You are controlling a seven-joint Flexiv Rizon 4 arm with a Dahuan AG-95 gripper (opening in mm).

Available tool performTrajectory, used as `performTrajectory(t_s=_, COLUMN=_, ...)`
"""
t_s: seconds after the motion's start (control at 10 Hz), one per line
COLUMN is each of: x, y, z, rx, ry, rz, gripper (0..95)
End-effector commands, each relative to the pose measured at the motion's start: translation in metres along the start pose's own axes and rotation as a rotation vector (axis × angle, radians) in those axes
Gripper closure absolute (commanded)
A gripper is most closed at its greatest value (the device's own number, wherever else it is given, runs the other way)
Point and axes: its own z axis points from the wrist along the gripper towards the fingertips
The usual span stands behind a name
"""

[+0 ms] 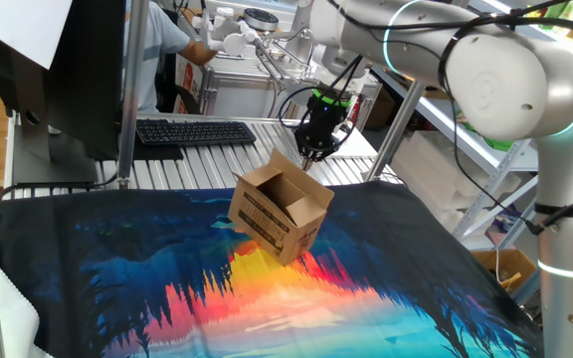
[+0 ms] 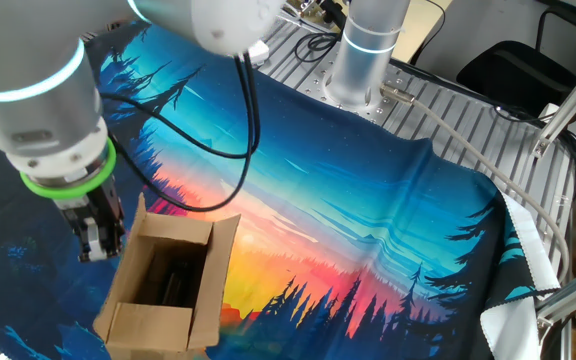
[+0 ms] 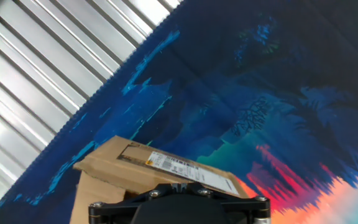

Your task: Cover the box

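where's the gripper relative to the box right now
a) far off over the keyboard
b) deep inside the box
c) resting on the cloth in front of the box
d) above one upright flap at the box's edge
d, the gripper points down with its jaws shut right over a raised flap on the far side of the box, whose top is open in both fixed views.
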Motion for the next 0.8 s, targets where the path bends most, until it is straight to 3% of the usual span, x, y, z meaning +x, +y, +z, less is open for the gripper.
performTrajectory(t_s=0.1, x=0.001, y=0.005, z=0.001, rx=0.002, ry=-0.003, rz=0.007, gripper=95.0)
performTrajectory(t_s=0.6, x=0.003, y=0.009, z=0.015, rx=-0.006, ry=-0.033, rz=0.022, gripper=95.0)
performTrajectory(t_s=0.8, x=0.004, y=0.009, z=0.016, rx=-0.007, ry=-0.033, rz=0.017, gripper=95.0)
